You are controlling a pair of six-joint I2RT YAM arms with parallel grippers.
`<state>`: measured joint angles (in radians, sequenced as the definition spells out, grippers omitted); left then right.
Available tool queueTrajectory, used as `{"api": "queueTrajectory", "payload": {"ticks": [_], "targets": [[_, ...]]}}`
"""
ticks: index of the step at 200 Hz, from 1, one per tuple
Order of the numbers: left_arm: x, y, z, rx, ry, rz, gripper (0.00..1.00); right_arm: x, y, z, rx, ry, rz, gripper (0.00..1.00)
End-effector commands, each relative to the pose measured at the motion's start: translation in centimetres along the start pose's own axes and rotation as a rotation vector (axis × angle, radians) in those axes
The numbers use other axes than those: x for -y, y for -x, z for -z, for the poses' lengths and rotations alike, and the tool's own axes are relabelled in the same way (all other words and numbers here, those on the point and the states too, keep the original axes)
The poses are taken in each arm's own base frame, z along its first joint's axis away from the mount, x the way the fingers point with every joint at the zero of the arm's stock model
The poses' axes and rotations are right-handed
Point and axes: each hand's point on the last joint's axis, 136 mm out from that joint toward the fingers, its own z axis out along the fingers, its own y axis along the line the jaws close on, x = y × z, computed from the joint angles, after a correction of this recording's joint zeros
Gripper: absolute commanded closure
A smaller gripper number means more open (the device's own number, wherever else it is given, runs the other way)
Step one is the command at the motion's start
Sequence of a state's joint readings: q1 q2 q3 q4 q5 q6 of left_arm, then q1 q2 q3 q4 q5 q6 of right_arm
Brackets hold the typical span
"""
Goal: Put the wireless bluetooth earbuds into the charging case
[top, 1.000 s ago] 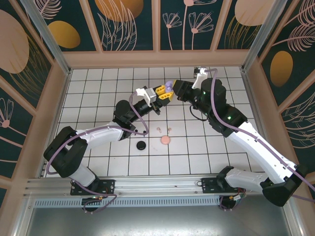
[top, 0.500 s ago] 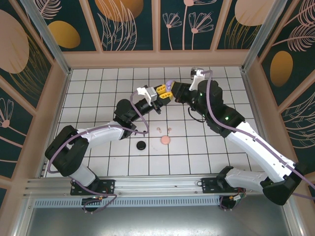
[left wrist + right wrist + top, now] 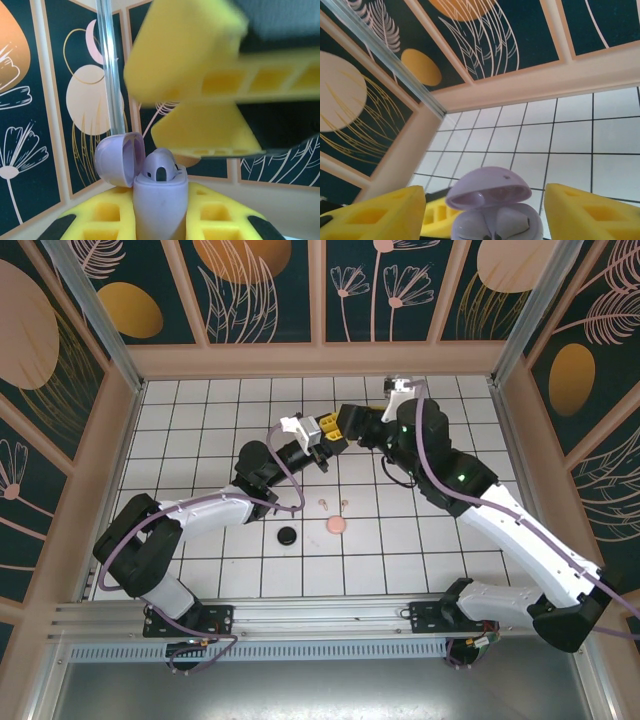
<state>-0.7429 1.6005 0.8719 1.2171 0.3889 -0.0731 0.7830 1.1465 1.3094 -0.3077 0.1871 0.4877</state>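
My left gripper is shut on the lilac charging case, held upright with its lid hinged open. A lilac earbud sits in the case's top. From the right wrist view, two lilac earbuds lie seated in the case under the raised lid. My right gripper is open, one yellow finger on each side of the case, touching nothing. Seen from above, both grippers meet over the middle tiles, left and right. Two pink earbuds lie loose on the floor.
A pink disc and a black disc lie on the white tiled floor just near of the pink earbuds. Patterned walls close in the back and sides, with a clear post at the corner.
My right gripper's jaws have opened and it has shifted slightly left over the case, covering the lilac piece seen from above before. The left arm has kept its hold almost still.
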Motion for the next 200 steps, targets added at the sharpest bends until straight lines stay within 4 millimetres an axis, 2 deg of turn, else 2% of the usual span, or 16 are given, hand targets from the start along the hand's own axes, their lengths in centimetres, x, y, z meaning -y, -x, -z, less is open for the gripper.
{"api": "queueTrajectory", "payload": {"ticks": [1,28,60,91,118,135,160,200], "targets": [[0.4,2.3,-0.4,0.071,-0.022,-0.008,1.0,-1.1,4.0,2.4,0.091,0.024,-0.016,0.32],[0.5,1.8,-0.3,0.061,-0.026,0.003,1.0,0.0,5.5,2.2,0.099,-0.003,-0.046,0.33],[0.7,1.4,-0.1,0.05,-0.034,0.011,1.0,2.1,4.9,-0.1,0.027,-0.038,-0.07,0.39],[1.2,1.0,-0.1,0.033,-0.062,0.026,1.0,3.6,4.5,-2.5,-0.028,-0.066,-0.072,0.55],[1.4,0.7,-0.2,0.015,-0.075,0.036,1.0,3.2,3.4,-4.9,-0.136,-0.046,-0.032,0.67],[1.5,0.5,-0.3,0.01,-0.084,0.045,1.0,3.2,2.0,-6.0,-0.226,-0.047,-0.001,0.75],[1.4,0.1,-0.4,-0.001,-0.081,0.053,1.0,3.3,-0.4,-5.6,-0.34,-0.031,0.029,0.85],[0.9,-0.3,-0.8,-0.017,-0.062,0.062,1.0,3.0,-4.6,-2.4,-0.462,0.014,0.044,0.93]]}}
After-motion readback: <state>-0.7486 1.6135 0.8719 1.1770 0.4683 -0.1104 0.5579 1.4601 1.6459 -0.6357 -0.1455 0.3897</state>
